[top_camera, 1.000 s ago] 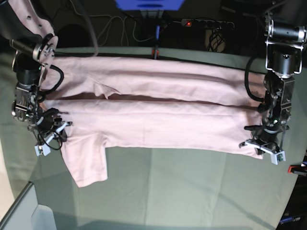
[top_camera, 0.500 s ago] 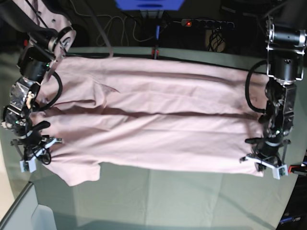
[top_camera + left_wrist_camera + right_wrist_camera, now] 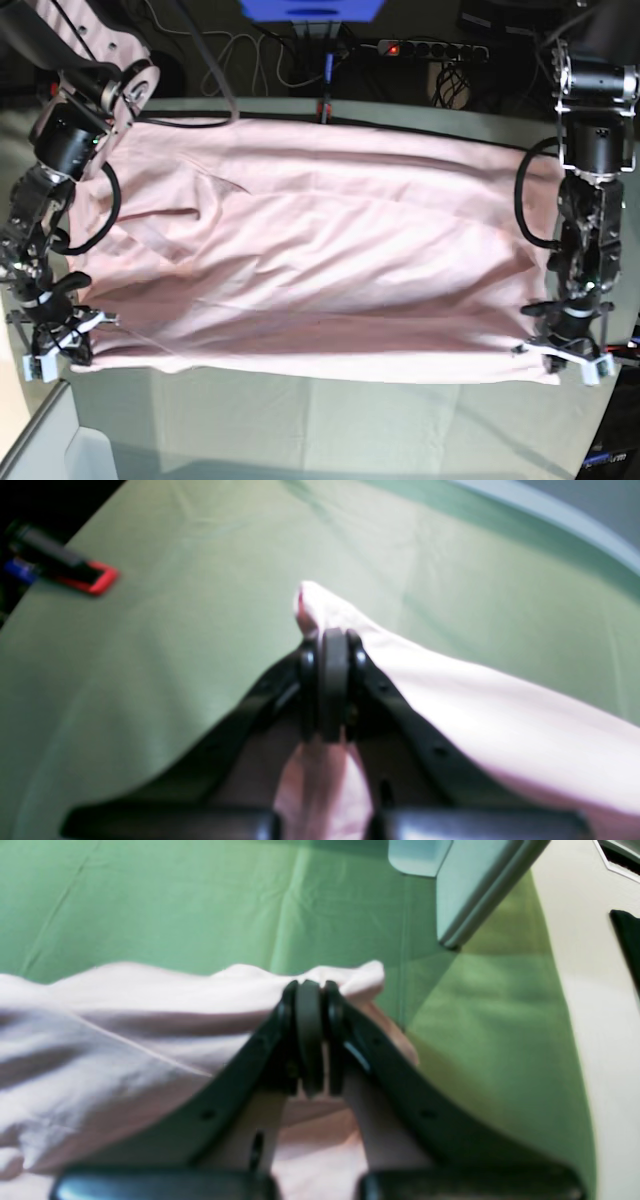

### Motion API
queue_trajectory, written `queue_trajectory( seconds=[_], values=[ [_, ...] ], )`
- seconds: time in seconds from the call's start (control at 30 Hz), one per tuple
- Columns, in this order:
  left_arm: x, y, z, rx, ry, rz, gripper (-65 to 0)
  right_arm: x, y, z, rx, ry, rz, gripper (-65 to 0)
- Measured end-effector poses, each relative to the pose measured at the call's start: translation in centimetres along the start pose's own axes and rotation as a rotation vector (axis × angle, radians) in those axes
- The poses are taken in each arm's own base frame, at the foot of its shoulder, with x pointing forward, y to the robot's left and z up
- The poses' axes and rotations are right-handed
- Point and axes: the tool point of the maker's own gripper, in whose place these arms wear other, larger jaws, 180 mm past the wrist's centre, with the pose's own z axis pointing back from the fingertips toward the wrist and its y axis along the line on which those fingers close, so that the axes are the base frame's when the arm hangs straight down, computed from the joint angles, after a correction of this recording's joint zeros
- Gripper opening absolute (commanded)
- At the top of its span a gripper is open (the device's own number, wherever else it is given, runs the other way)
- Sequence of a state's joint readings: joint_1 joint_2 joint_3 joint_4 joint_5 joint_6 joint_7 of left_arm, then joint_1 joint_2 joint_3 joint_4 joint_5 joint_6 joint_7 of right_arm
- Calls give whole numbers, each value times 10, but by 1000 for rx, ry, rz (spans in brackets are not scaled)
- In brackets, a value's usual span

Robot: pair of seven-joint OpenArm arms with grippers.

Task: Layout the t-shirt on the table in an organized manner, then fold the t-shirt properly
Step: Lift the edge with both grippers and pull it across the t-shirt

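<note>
Since one second ago, t-shirt (image 3: 320, 250) near edge is drawn toward desk (image 3: 330, 420) front, unfolding flat. Left end effector (image 3: 566, 352) and right end effector (image 3: 52, 338) each clamp a corner. Layout nearly done; folding remains.

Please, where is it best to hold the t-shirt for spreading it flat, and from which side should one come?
Grip the t-shirt at its two near corners, from the outer ends, as the left gripper and right gripper do: its near edge runs straight between them.
</note>
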State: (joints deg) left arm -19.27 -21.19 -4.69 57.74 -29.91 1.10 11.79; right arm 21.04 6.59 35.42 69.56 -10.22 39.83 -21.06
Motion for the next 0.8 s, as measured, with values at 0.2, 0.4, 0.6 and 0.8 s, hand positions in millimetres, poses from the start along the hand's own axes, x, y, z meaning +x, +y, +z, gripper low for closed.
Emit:
queue_trajectory(
  seconds=[0.2, 0.4, 0.6, 0.8],
  values=[
    [2, 4, 0, 7, -5, 3, -649, -20, 5, 5, 9, 32, -1, -650],
    [7, -3, 9, -16, -31, -9, -649, -55, 20, 12, 28, 93, -25, -650],
    [-3, -9, 29, -44, -39, -33, -649, -64, 22, 34, -1, 98, 16, -650],
    [-40, 12, 53, -13, 23, -20, -649, -70, 34, 59, -7, 80, 44, -650]
  ],
)
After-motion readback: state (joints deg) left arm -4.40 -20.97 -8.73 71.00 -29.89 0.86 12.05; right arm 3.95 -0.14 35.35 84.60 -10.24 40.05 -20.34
